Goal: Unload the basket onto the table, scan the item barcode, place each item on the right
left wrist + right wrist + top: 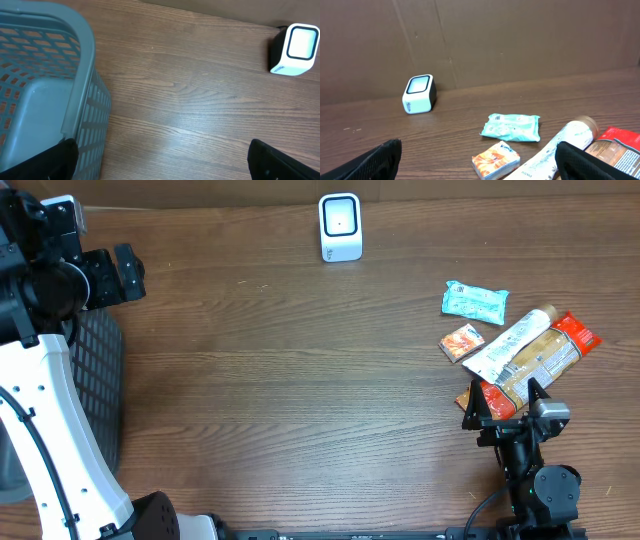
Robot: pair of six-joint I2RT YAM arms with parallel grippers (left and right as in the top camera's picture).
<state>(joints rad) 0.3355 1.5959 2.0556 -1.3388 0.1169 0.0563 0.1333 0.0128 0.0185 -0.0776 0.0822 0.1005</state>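
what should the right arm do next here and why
Probably lower the open right hand onto the white-labelled bottle just ahead of it. Nothing is held yet, that bottle lies close to the hand, and the scanner stands well away with nothing in front of it.

The desk [300, 380] is a broad, dark brown wood-grain surface, and in the overhead view its long streaks run from side to side. The finish looks matte. In the left wrist view a soft, pale sheen lies across the grain, and the light is even, with faint, blurred shadows.

Along the desk's far edge stands a plain brown backdrop [530, 45] that looks like cardboard. It is upright and meets the desk in a straight line. Creases and a slanted seam mark its left half in the right wrist view. From overhead it shows only as a thin, lighter tan strip along the top.
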